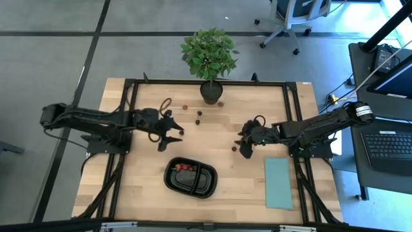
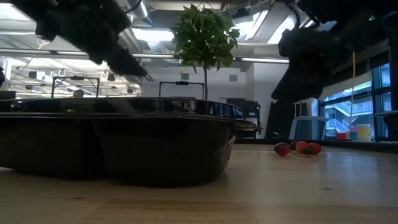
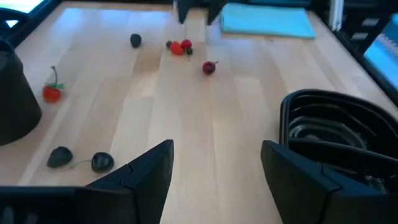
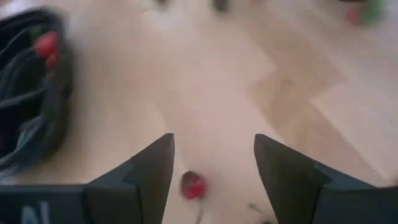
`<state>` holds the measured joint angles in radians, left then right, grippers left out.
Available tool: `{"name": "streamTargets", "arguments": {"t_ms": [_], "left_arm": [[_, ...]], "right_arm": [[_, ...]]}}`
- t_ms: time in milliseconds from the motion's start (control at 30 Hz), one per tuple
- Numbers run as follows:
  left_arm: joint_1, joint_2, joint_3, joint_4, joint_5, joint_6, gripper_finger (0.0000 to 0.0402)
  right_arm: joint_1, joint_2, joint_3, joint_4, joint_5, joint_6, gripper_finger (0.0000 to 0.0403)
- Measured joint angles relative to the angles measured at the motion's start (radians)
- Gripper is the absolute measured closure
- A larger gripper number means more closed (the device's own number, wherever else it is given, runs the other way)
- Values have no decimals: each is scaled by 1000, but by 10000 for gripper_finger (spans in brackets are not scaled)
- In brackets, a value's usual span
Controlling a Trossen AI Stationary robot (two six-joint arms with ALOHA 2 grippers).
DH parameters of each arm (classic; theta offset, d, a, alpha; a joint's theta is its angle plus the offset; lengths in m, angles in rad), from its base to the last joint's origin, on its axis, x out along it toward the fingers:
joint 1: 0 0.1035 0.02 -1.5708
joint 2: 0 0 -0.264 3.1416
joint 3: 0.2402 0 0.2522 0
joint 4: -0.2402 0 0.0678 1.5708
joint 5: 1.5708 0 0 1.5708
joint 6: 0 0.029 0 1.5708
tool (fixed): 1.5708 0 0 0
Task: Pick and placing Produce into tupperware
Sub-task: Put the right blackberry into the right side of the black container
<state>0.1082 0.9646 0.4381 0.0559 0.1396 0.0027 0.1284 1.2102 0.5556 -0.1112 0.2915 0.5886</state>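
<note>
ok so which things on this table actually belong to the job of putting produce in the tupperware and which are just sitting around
Belongs to the job:
- black tupperware, a few red pieces already in it
- loose red and dark produce on the table
- left end effector, open and empty
- right end effector, open above a red piece

Just lying about:
- potted plant
- teal sheet

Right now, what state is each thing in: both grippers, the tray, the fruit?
Left gripper: open, empty, above bare table beside the tray.
Right gripper: open, empty, over a red fruit on the table.
Tray: upright, a few red pieces in one compartment.
Loose fruit: scattered on the table.
</note>
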Motion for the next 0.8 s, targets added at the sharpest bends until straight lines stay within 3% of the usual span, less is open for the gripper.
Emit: {"name": "streamTargets", "arguments": {"t_ms": [233,533,800], "left_arm": [[89,-52,-133,147,70,-43,166],[101,-49,-140,149,57,-25,166],[101,-49,-140,148,37,-1,166]], "right_arm": [[-177,0,0,-209,4,188,179],[-360,0,0,-252,5,94,179],[-407,0,0,-253,4,60,179]]}}
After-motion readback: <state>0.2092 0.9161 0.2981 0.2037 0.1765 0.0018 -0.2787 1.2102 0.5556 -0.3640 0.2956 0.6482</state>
